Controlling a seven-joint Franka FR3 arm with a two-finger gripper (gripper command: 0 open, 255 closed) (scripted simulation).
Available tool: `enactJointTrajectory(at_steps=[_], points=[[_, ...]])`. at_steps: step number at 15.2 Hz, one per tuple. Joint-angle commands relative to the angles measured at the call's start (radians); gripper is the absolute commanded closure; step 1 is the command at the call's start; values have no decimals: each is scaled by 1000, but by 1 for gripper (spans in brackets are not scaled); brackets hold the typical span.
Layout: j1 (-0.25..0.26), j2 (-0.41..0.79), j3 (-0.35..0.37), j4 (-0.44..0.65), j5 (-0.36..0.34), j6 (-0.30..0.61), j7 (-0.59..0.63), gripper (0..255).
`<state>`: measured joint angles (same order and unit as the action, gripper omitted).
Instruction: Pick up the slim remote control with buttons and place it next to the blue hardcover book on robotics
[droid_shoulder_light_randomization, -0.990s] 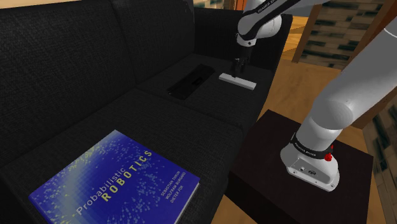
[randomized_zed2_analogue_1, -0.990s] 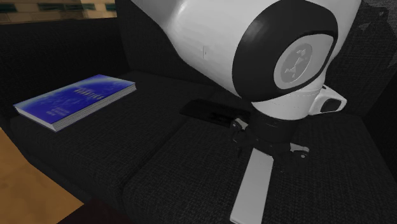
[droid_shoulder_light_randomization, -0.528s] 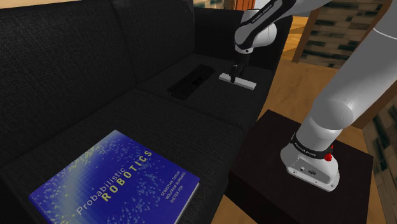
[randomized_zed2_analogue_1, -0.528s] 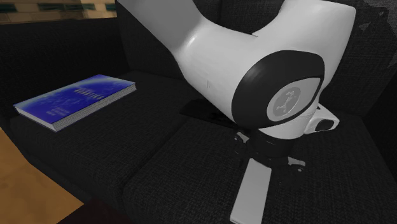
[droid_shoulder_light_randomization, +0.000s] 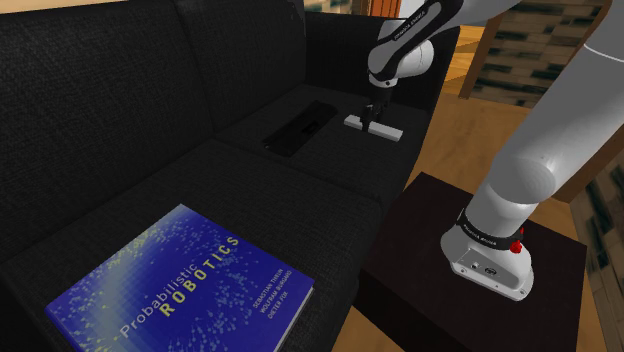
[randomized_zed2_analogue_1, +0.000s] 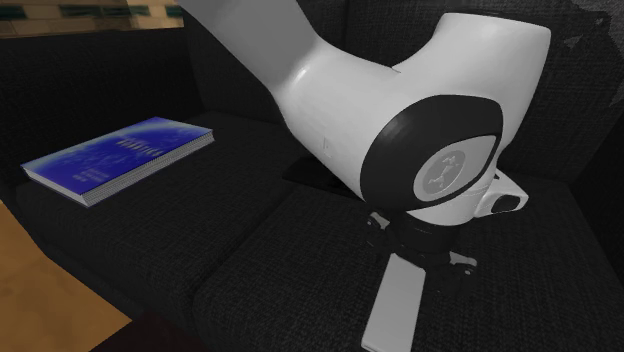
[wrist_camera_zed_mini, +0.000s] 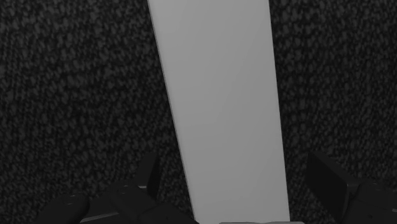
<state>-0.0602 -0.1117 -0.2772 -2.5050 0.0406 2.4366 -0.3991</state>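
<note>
The remote (droid_shoulder_light_randomization: 388, 131) is a slim pale grey bar lying flat on the black sofa's far seat cushion; no buttons can be made out on it. My black gripper (droid_shoulder_light_randomization: 377, 113) points down over its middle. In the wrist view the gripper (wrist_camera_zed_mini: 238, 181) is open, with the remote (wrist_camera_zed_mini: 219, 95) running lengthwise between the fingers (wrist_camera_zed_mini: 327, 181), and a gap shows on each side. The blue book (droid_shoulder_light_randomization: 185, 285), titled Probabilistic Robotics, lies flat on the near cushion. From the second exterior view, the book (randomized_zed2_analogue_1: 120, 155) is at the left and the remote's end (randomized_zed2_analogue_1: 395, 305) sticks out below the arm.
A flat black object (droid_shoulder_light_randomization: 300, 125) lies on the same far cushion, between the remote and the sofa's backrest (droid_shoulder_light_randomization: 150, 70). The dark stand (droid_shoulder_light_randomization: 470, 290) sits at the sofa's front edge on a wooden floor (droid_shoulder_light_randomization: 450, 140). The arm's large white joint (randomized_zed2_analogue_1: 440, 170) hides the wrist.
The arm has sunk and the gripper has come down around the remote. Its fingers have stayed apart, and the remote and book have not moved.
</note>
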Motion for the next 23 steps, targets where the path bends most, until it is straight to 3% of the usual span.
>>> enactJointTrajectory(at_steps=[1, 10, 23], points=[[0, 0, 0, 0, 0, 0, 0, 255], [0, 0, 0, 0, 0, 0, 0, 255], [-10, -118, 13, 77, -44, -191, 41, 255]])
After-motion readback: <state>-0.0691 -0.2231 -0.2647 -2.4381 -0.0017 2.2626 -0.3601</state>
